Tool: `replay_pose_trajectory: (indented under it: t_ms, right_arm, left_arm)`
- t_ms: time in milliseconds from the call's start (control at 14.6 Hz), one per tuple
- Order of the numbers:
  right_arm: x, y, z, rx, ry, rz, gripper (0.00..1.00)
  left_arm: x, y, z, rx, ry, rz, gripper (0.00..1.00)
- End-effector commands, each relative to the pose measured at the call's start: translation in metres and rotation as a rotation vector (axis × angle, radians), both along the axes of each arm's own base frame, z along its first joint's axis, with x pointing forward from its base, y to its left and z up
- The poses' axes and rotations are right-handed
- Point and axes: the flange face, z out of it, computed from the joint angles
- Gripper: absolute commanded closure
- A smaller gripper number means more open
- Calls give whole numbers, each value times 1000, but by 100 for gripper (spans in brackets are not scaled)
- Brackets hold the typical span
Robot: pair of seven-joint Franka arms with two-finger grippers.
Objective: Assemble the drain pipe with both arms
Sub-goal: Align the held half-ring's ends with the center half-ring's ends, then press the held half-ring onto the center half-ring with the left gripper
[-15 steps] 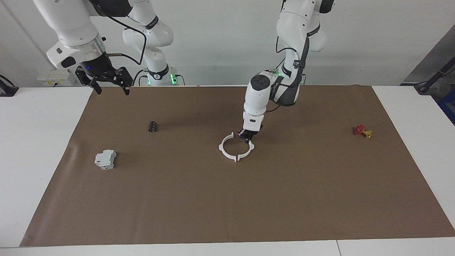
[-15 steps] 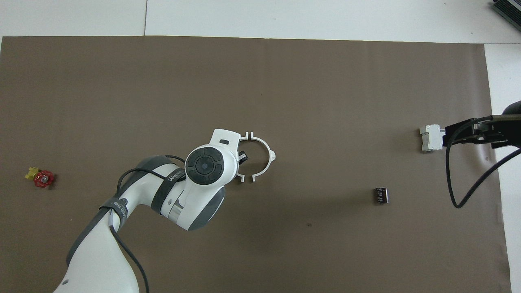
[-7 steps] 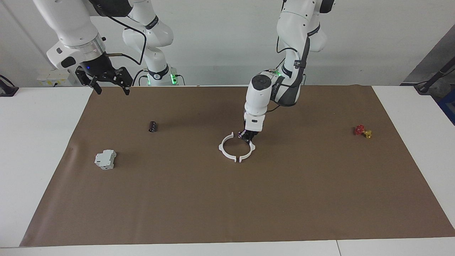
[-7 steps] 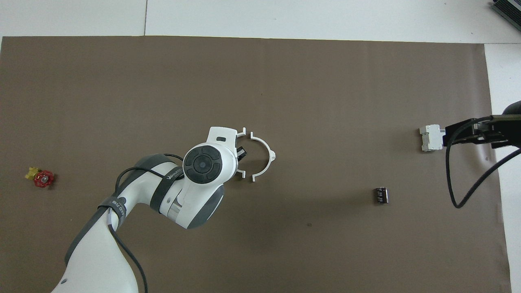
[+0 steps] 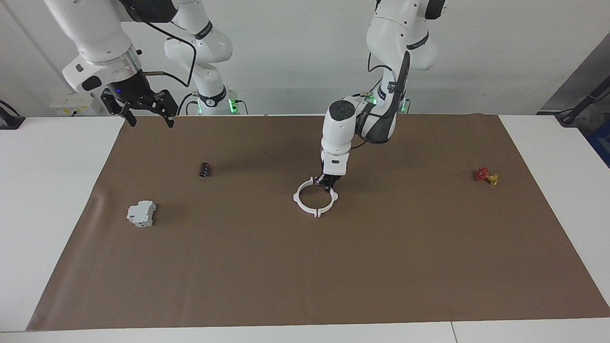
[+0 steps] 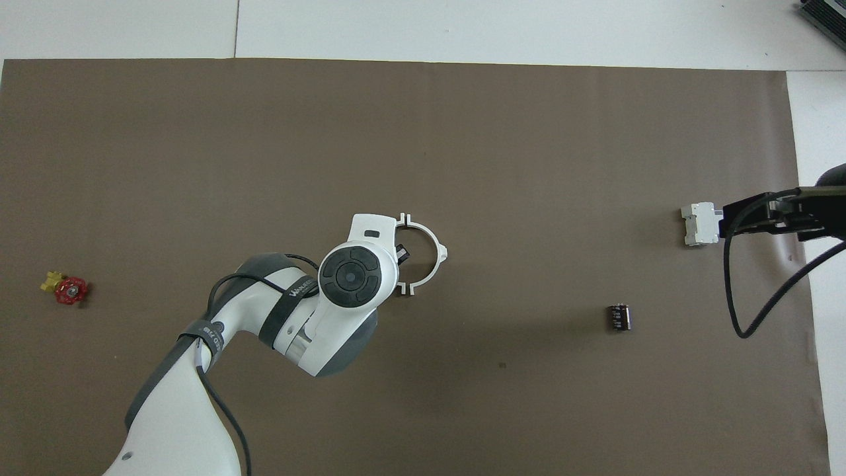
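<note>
The drain pipe lies as two white half-rings in the middle of the brown mat. The half toward the right arm's end [image 5: 295, 196] [image 6: 441, 251] lies free. My left gripper [image 5: 328, 183] [image 6: 400, 254] is down at the mat, shut on the other half [image 5: 334, 196]. That half's end tabs nearly meet the free half's tabs, so the two almost form a ring. In the overhead view the left wrist hides most of the held half. My right gripper [image 5: 145, 114] [image 6: 760, 218] waits open and raised over the mat's edge at the right arm's end.
A grey-white boxy block [image 5: 141, 213] [image 6: 699, 224] and a small black cylinder [image 5: 205, 169] [image 6: 618, 317] lie toward the right arm's end. A red-and-yellow valve [image 5: 486, 176] [image 6: 65, 288] lies toward the left arm's end.
My left gripper has slid its half-ring toward the right arm's end, narrowing the gap until the tabs nearly meet the free half. The right arm has not moved.
</note>
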Motion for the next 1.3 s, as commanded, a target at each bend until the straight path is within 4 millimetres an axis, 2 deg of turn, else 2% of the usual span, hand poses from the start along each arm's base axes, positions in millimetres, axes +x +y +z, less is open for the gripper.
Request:
replay_pose_trajectory:
  t_ms: [0, 685, 1234]
  right_arm:
    - [-3, -4, 4, 12, -11, 15, 0]
    - [-3, -4, 4, 12, -11, 15, 0]
    - [-3, -4, 4, 12, -11, 15, 0]
  left_arm:
    - [3, -4, -5, 35, 1, 11, 100]
    - [3, -6, 1, 101, 12, 41, 100]
    - [7, -12, 8, 83, -6, 65, 100]
